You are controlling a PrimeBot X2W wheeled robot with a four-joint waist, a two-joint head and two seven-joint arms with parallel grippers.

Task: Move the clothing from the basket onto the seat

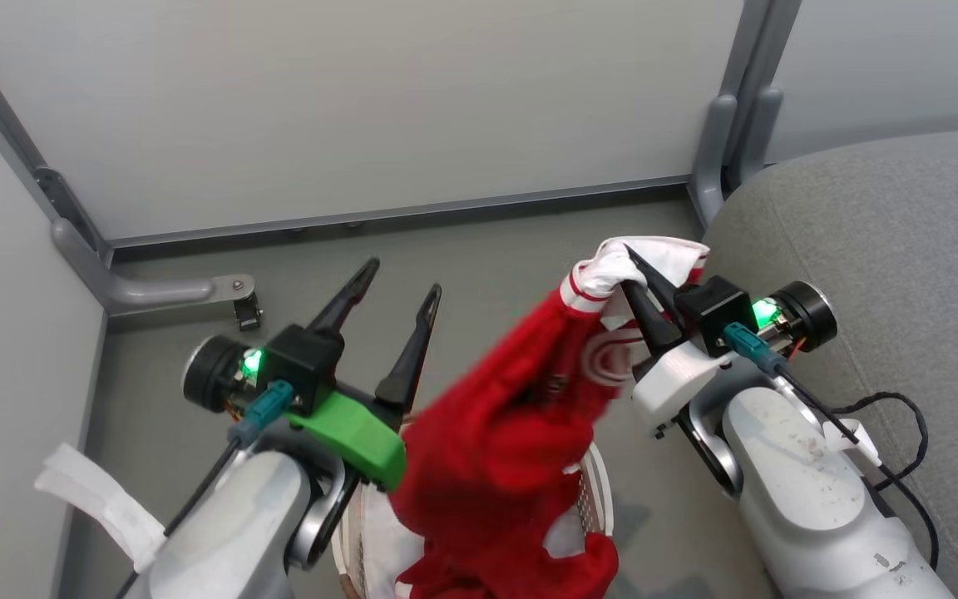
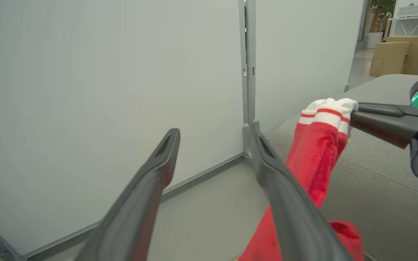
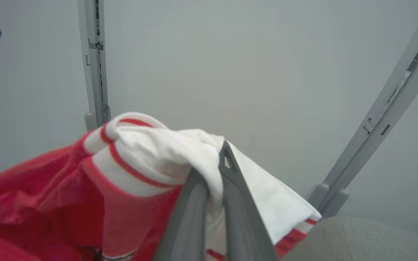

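Observation:
My right gripper (image 1: 630, 254) is shut on the white-trimmed edge of the red clothing (image 1: 496, 433). The garment hangs from it in a long drape down into the basket (image 1: 598, 497) at the bottom of the head view, beside the grey seat (image 1: 903, 249) on the right. In the right wrist view the closed fingers (image 3: 227, 170) pinch white and red-striped fabric (image 3: 147, 156). My left gripper (image 1: 405, 278) stands open and empty, left of the garment and above the basket. The left wrist view has its spread gripper (image 2: 216, 136) beside the hanging clothing (image 2: 314, 156) and the right gripper (image 2: 357, 113).
Pale partition walls close the corner behind, with a grey post (image 1: 728, 125) next to the seat and a metal foot bracket (image 1: 196, 291) on the floor at left. A black cable (image 1: 903, 416) hangs off my right arm in front of the seat. Cardboard boxes (image 2: 394, 54) stand far off.

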